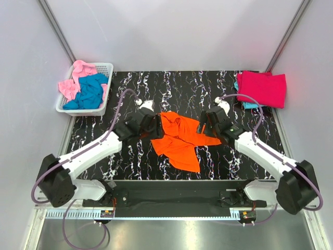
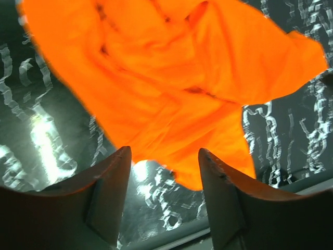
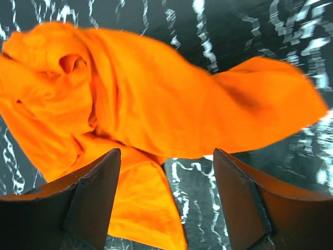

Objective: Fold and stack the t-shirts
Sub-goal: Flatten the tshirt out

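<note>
Left gripper (image 1: 155, 127) has its jaws spread, holding nothing, right at the left edge of the crumpled orange t-shirt (image 1: 179, 140), mid-frame on the black marbled table (image 1: 171, 86). Right gripper (image 1: 204, 126), same deal on the shirt's right edge. Crimson t-shirt (image 1: 263, 87) lies flat upper right. Teal t-shirt (image 1: 89, 92) and pink t-shirt (image 1: 78, 70) are in the white basket (image 1: 62, 107) upper left.

free: table (image 1: 177, 86) far centre | obstacles: basket (image 1: 103, 65) far-left; crimson t-shirt (image 1: 263, 87) far-right
</note>
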`<state>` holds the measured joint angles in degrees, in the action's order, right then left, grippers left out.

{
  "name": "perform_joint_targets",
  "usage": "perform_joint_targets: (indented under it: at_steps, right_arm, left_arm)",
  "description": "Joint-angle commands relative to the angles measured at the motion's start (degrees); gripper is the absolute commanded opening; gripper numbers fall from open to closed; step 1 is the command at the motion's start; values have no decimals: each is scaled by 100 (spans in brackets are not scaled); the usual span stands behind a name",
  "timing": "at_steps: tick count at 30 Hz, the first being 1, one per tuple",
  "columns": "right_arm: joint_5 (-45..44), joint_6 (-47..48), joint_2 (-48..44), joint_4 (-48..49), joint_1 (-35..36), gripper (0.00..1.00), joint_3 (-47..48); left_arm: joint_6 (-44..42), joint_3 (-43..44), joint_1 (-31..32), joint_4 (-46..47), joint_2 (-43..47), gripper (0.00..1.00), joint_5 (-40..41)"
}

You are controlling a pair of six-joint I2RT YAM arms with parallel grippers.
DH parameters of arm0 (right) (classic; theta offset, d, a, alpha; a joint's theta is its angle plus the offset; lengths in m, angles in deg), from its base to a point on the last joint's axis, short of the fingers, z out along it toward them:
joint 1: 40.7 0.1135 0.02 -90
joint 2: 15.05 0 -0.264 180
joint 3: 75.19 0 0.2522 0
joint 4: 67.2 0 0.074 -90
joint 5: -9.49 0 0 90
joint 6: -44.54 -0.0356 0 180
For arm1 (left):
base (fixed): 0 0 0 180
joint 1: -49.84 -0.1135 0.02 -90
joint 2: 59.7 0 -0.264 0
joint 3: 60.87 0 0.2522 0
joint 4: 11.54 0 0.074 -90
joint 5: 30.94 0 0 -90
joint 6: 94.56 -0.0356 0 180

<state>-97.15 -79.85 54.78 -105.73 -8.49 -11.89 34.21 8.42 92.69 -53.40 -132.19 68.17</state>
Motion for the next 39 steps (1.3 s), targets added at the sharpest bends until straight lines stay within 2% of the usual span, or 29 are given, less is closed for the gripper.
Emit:
perform_joint_targets:
  at_steps: [1, 4, 9, 15, 18, 24, 27, 28, 29, 30, 39]
  right_arm:
    - [522, -68, 286, 430, -13, 77, -76]
    - [460, -103, 462, 456, -30, 70, -146]
    - [451, -348, 944, 359, -118, 65, -172]
    - [346, -428, 1331, 307, -127, 62, -155]
    - [390, -507, 1508, 307, -127, 57, -129]
    - [320, -542, 1736, 289, -127, 40, -50]
    - [267, -498, 1772, 245, -127, 26, 38]
    - [223, -507, 1772, 219, -127, 20, 64]
    - [188, -490, 1763, 193, -127, 8, 143]
    - [153, -472, 1754, 114, -127, 0, 187]
    - [-813, 37, 1236, -536, -144, 0, 1171]
  left_arm:
    - [62, 177, 22, 911, -318, 57, -348]
    - [35, 300, 22, 999, -696, 53, -252]
    - [149, 476, 22, 1078, -1249, 48, -181]
    - [167, 459, 22, 1087, -1417, 48, -93]
    - [149, 424, 22, 1087, -1382, 48, -84]
    - [97, 415, 22, 1061, -1364, 48, -40]
    - [52, 432, 22, 1017, -1356, 48, 12]
    - [44, 424, 22, 999, -1338, 48, 30]
    - [35, 424, 22, 990, -1321, 48, 56]
    - [26, 424, 22, 973, -1312, 48, 74]
    - [-36, 362, 22, 868, -1224, 49, 179]
